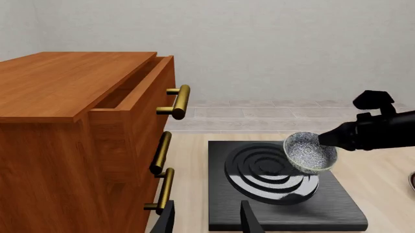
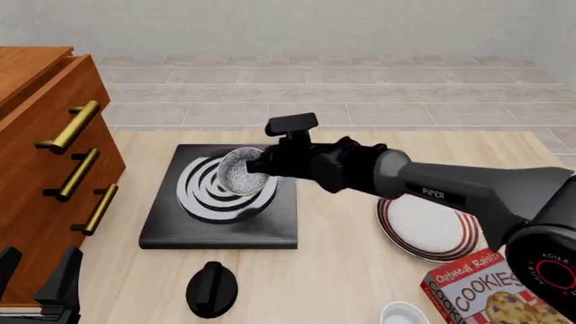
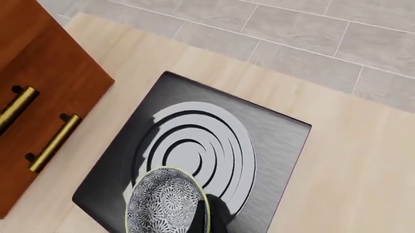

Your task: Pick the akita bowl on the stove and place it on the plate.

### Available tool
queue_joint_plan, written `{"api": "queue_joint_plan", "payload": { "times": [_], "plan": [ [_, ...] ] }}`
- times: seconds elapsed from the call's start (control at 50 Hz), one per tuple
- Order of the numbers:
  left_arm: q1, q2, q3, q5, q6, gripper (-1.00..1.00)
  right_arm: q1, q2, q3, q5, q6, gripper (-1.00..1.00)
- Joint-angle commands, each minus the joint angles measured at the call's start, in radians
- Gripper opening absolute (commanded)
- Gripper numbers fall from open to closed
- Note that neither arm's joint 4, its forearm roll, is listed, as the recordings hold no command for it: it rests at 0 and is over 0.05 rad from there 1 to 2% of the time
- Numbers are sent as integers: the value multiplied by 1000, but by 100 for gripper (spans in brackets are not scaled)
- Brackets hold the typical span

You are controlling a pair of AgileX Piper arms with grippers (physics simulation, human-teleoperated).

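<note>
Nearest the camera in the front view, the left claw (image 2: 40, 287) is seen low at the near left corner of the pale wooden desk (image 2: 342, 270), its dark fingers spread apart with nothing between them. Just beyond it a small round black knob (image 2: 212, 289) lies on the desk, and at the near right a red box of cookies (image 2: 481, 290) and the rim of a plain white bowl (image 2: 402, 315) are partly shown. Further out, on the right, a round white plate with red rim stripes (image 2: 423, 226) rests on the desk, partly covered by the right arm. To the left, a flat square black stove with silver-white burner rings (image 2: 220, 199) is found beside a brown wooden cabinet with brass handles (image 2: 54, 162), whose top drawer is slightly pulled out. The small akita bowl with a speckled grey-white inside (image 2: 239, 172) is held tilted on its side above the stove's rings, pinched at its rim by the right claw (image 2: 266, 165). Tiled floor lies beyond.
</note>
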Motion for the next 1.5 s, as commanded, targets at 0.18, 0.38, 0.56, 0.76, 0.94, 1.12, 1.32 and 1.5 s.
{"api": "queue_joint_plan", "payload": {
  "times": [0.18, 0.38, 0.56, 0.76, 0.94, 1.12, 1.32, 1.5],
  "plan": [
    [0, 0, 0, 0, 0, 100, -25, -129, 119, -43, 19, -100],
    [0, 0, 0, 0, 0, 100, -51, -168, 191, -85, 31, -100],
    [0, 0, 0, 0, 0, 100, -81, -200, 241, -109, 39, -100],
    [0, 0, 0, 0, 0, 100, -120, -221, 269, -121, 37, -100],
    [0, 0, 0, 0, 0, 100, -161, -237, 292, -130, 32, -100],
    [0, 0, 0, 0, 0, 100, -193, -251, 323, -150, 39, -100],
    [0, 0, 0, 0, 0, 100, -229, -262, 345, -157, 42, -100],
    [0, 0, 0, 0, 0, 100, -264, -264, 367, -174, 45, -100]
  ]
}}
